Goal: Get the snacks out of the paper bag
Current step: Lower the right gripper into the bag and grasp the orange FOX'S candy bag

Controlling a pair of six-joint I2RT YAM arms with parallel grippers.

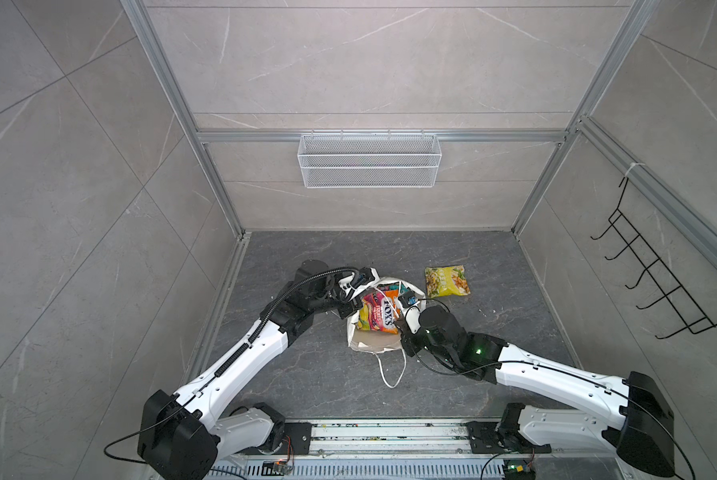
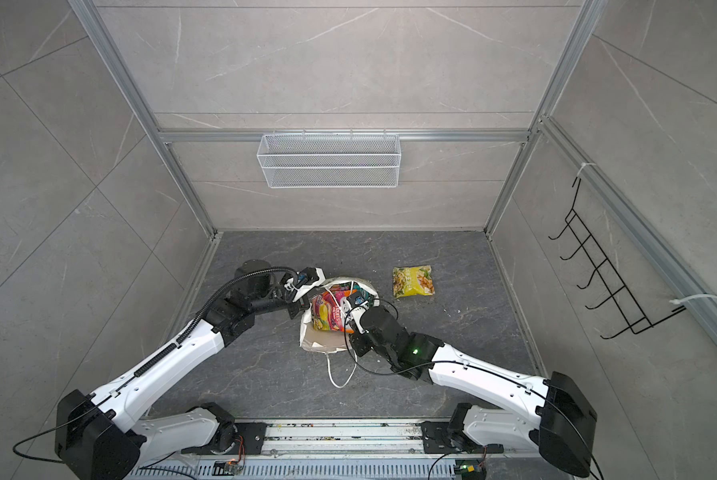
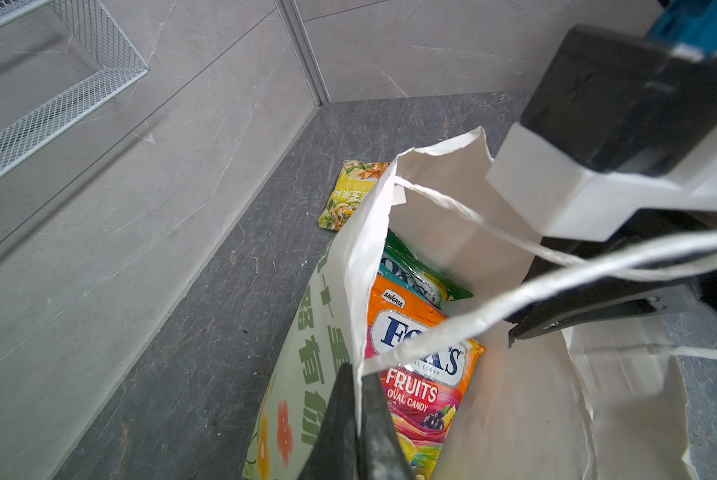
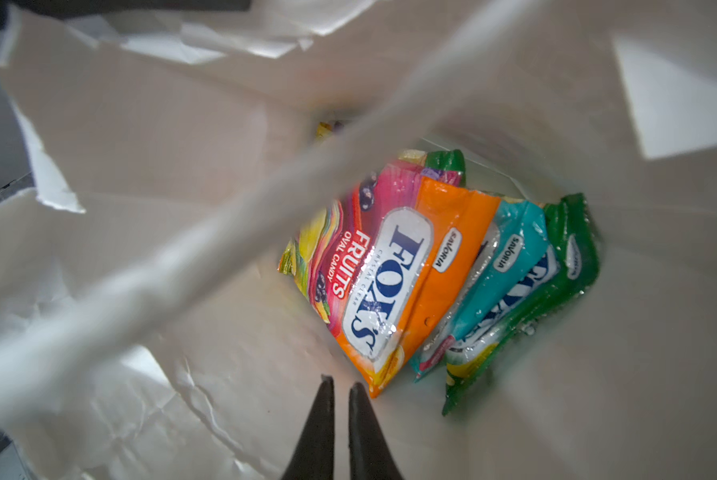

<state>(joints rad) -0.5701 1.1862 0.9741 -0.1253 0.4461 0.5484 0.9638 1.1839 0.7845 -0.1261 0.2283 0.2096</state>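
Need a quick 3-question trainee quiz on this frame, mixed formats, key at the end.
1. True or false: the yellow packet lies outside the paper bag.
2. Which packet lies on top of the pile inside the bag?
A) orange-pink FOX'S Fruits packet
B) teal packet
C) green packet
3. Fill in: the left gripper is shut on the bag's ____.
Key: 1 true; 2 A; 3 rim.
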